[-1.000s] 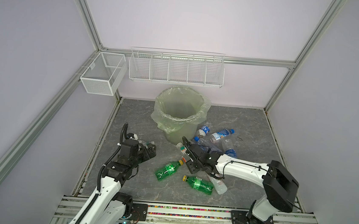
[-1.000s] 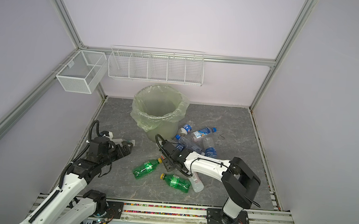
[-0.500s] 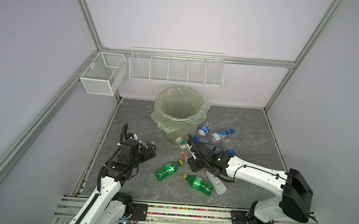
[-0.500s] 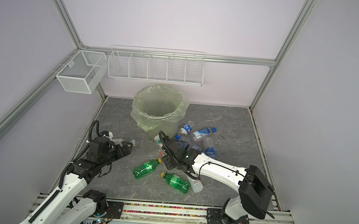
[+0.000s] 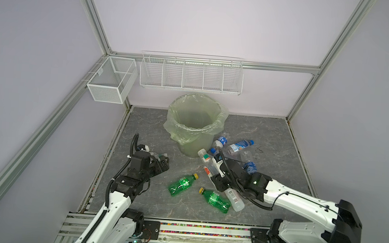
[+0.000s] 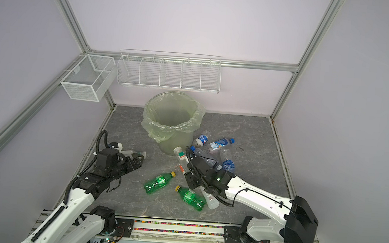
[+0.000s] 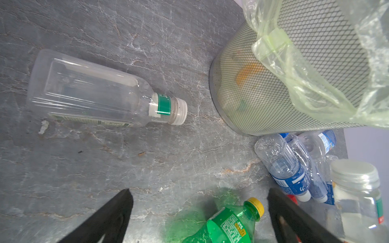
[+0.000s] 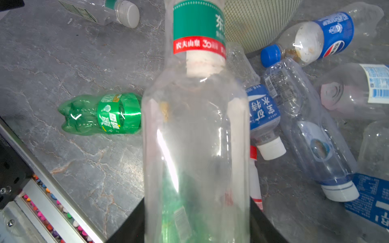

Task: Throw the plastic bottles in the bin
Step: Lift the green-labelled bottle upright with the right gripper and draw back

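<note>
Got the right gripper (image 8: pixel 195 223) pinching a clear green-and-red-label bottle (image 8: pixel 195 126) by its body, cap end toward the bin (image 5: pixel 191 146). Seeing the left gripper (image 7: pixel 200 190) spread wide, gripping nothing, hovering by a green bottle (image 7: pixel 229 223). Spotting the other plastic bottles (image 5: pixel 238 145) heaped on the floor just beside the bin.

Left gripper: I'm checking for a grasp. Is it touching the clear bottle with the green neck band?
Apart. In the left wrist view, bare floor separates the clear bottle from the fingertips of the open left gripper.
</note>
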`<state>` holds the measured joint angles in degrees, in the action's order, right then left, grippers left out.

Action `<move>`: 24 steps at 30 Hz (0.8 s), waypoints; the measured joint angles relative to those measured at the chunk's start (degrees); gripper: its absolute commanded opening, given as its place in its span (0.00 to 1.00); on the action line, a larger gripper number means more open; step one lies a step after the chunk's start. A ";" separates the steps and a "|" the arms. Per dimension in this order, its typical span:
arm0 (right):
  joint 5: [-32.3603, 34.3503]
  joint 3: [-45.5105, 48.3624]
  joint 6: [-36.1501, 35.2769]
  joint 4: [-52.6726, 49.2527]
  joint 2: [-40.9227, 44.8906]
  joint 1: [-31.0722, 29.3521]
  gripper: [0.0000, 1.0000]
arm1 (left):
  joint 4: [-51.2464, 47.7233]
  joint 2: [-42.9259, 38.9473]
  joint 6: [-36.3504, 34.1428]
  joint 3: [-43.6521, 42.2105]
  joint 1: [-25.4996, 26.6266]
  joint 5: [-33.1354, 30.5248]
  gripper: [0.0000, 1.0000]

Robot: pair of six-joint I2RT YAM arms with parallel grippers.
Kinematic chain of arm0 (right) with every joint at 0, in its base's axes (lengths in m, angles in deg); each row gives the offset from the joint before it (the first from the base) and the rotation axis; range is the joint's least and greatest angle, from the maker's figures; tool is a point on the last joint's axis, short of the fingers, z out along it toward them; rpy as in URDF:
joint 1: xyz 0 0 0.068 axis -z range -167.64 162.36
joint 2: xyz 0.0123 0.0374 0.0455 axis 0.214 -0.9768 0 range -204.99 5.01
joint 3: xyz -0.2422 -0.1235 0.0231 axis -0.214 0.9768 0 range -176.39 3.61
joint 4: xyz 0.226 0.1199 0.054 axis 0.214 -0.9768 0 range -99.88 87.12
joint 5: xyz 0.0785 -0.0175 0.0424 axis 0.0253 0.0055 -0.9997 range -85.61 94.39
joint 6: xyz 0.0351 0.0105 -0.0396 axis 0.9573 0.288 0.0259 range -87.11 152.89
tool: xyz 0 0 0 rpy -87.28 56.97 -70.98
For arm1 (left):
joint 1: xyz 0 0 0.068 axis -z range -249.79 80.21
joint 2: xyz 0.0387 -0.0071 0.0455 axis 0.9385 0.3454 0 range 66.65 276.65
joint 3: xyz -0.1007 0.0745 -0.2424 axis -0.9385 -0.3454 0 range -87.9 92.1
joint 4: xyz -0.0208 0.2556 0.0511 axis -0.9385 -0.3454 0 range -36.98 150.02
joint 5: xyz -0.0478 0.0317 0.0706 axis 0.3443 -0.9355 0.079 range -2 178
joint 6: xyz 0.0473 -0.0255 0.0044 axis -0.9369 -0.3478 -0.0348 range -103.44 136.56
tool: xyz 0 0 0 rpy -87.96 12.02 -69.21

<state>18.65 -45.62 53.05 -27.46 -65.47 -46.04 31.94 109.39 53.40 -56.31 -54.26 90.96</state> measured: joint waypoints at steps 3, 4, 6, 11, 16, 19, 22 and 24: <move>0.92 2.95 1.07 -0.57 3.98 0.00 0.57 | 0.26 0.04 0.02 0.00 0.00 0.31 1.00; 1.31 3.87 1.60 -0.83 5.73 0.00 0.57 | 0.57 0.46 0.02 0.00 0.00 0.39 1.00; 2.08 5.05 2.43 -1.49 8.85 0.00 0.56 | 1.25 1.51 0.11 0.07 0.00 0.76 1.00; 4.50 5.92 3.96 -4.13 17.18 0.00 0.56 | 2.38 4.24 0.63 0.11 0.00 1.66 1.00; 6.75 5.90 4.94 -6.91 24.22 0.00 0.56 | 4.11 4.55 1.53 0.11 0.00 2.32 1.00; 8.02 5.70 5.14 -8.68 27.02 0.00 0.56 | 4.66 4.79 1.77 0.11 0.00 2.78 1.00; 8.92 4.50 5.11 -10.32 28.17 0.00 0.55 | 4.94 5.25 1.77 0.11 0.00 3.04 1.00; 9.14 3.50 5.09 -10.93 28.55 0.02 0.55 | 5.11 5.49 1.77 0.13 0.00 3.10 1.00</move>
<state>27.78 -42.12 58.14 -38.39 -36.92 -46.01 37.06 114.87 55.17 -56.18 -54.26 94.06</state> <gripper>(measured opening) 0.554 0.999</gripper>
